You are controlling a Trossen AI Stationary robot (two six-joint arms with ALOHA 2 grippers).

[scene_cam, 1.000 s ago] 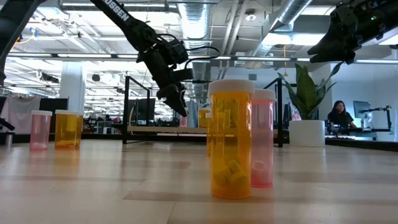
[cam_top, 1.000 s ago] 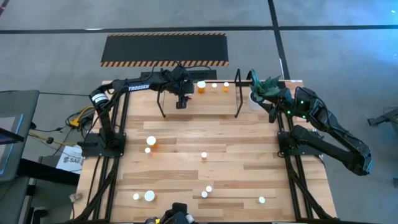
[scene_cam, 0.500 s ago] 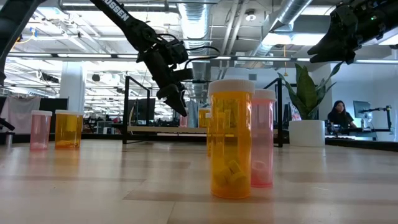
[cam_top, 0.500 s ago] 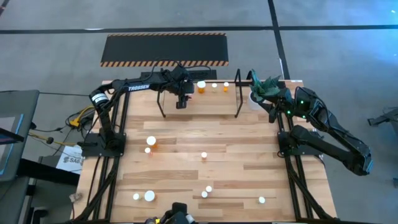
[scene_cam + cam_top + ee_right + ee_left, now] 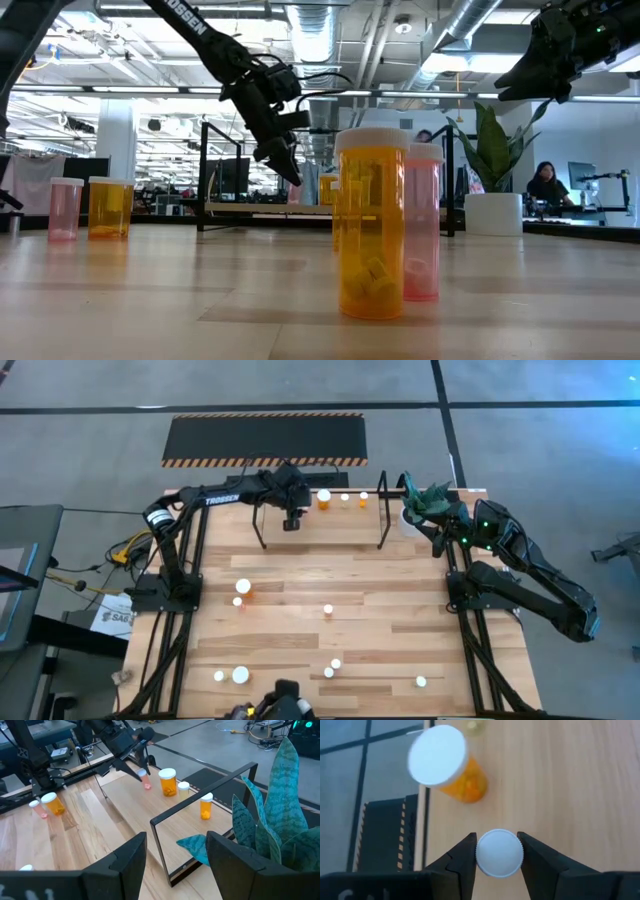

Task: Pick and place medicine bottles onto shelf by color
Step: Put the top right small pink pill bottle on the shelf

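The left end effector (image 5: 499, 856) is clamped on a small pink bottle (image 5: 146, 782), cap up and long axis upright, directly over the shelf (image 5: 345, 518) board. It hangs just beside a large orange bottle (image 5: 451, 767) standing there. Farther along the shelf stand a pale bottle (image 5: 183, 789) and a small orange one (image 5: 206, 805). The right end effector (image 5: 175, 857) waits by the plant (image 5: 428, 500), fingers apart. More bottles stand scattered on the desk (image 5: 380, 610), well apart from both arms.
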